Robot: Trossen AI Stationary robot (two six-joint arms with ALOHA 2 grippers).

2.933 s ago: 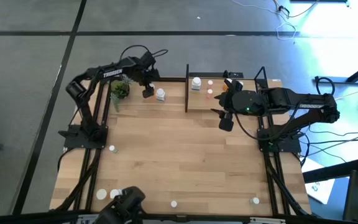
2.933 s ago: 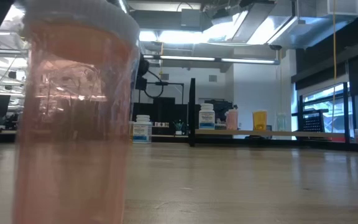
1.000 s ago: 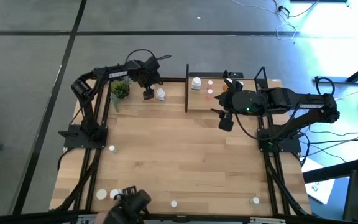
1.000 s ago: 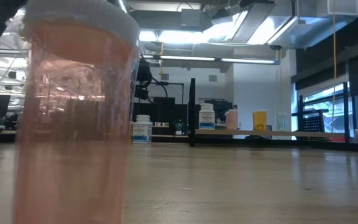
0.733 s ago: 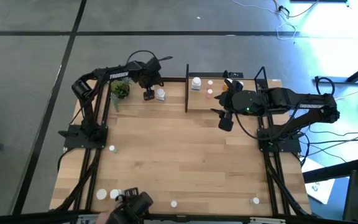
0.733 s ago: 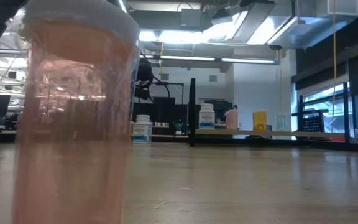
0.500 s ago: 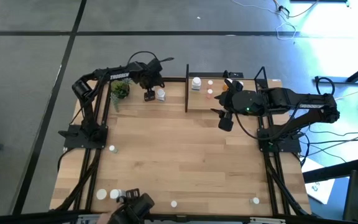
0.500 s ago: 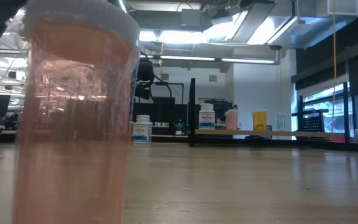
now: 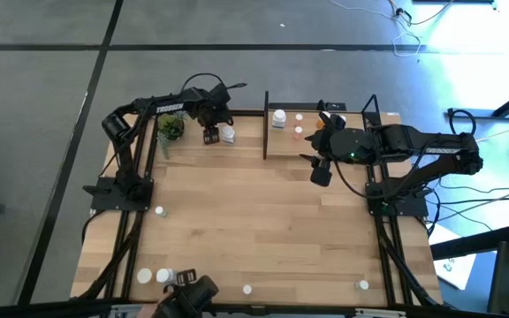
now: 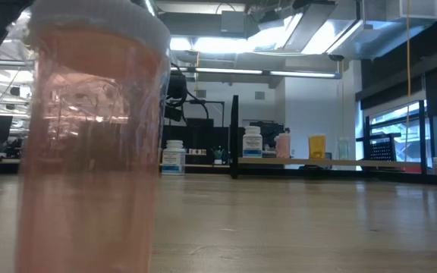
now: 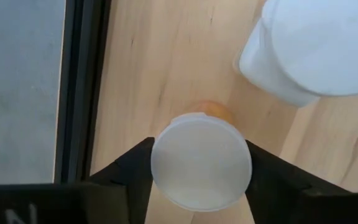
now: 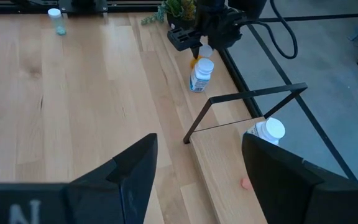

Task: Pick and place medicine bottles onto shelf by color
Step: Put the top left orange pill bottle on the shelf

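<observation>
My left gripper is at the table's far left, shut on a small orange bottle with a white cap. A white bottle stands on the table right beside it and also shows in the left wrist view. The shelf is at the far right and carries a white bottle, a pinkish one and an orange one. My right gripper hangs open and empty in front of the shelf; its own view shows the fingers wide apart. My left gripper pinches the orange bottle by the sides of its white cap between its two fingers. The fingers come from above, pointing down. The bottle stands upright under them, its orange body showing past the cap. Whether its base rests on the table I cannot tell.
A green potted plant stands just left of my left gripper. Several small bottles stand along the near edge, one at the left. A pinkish bottle fills the low view's left.
My left arm has edged down a little, and its gripper has stayed low beside the white bottle. My right arm has kept still.
</observation>
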